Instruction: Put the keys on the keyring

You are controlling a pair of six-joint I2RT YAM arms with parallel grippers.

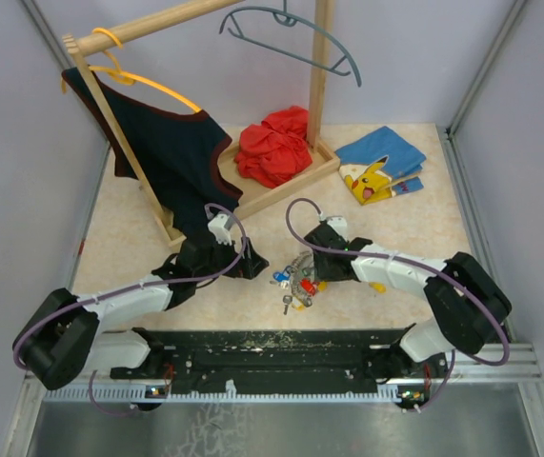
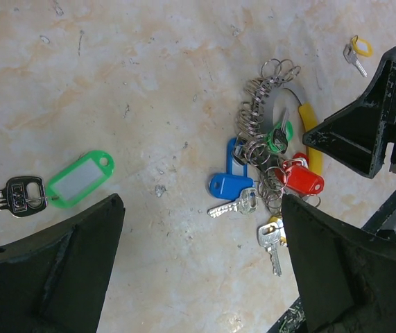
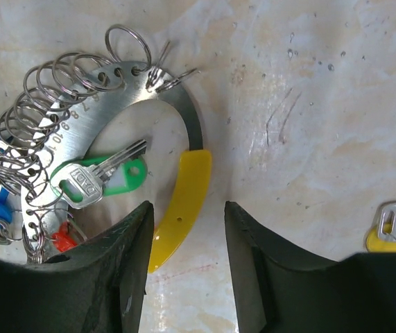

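At the far left of the left wrist view a loose key [image 2: 19, 195] with a green tag [image 2: 80, 179] lies flat on the table [image 2: 135, 76], its blade cut off by the frame edge. Its long axis runs nearly across the view, blade leftward and tag rightward, just beyond one finger of the left gripper [image 2: 202, 222], whose jaws are spread wide and grasp nothing. Ahead of those fingers, toward the right one, lies the keyring [image 2: 279, 104], a flat metal crescent strung with many small rings. Its lower end is buried under a blue tag [image 2: 227, 184], a red tag [image 2: 304, 180] and several keys [image 2: 234, 203] fanning toward the camera, and part of the bunch is hidden behind the finger. From above, the bunch is too small to sort key from key. In the right wrist view the crescent arcs from lower left over the top to a yellow curved piece [image 3: 184, 201] that runs down and leftward, its bottom tip hidden behind a finger. The right gripper [image 3: 187, 215] straddles that piece with jaws partway apart. Bare table shows on one side of the piece, and contact on the other cannot be judged. Farther right, a small key with a yellow tag [image 3: 390, 225] is cut off by the right frame edge.
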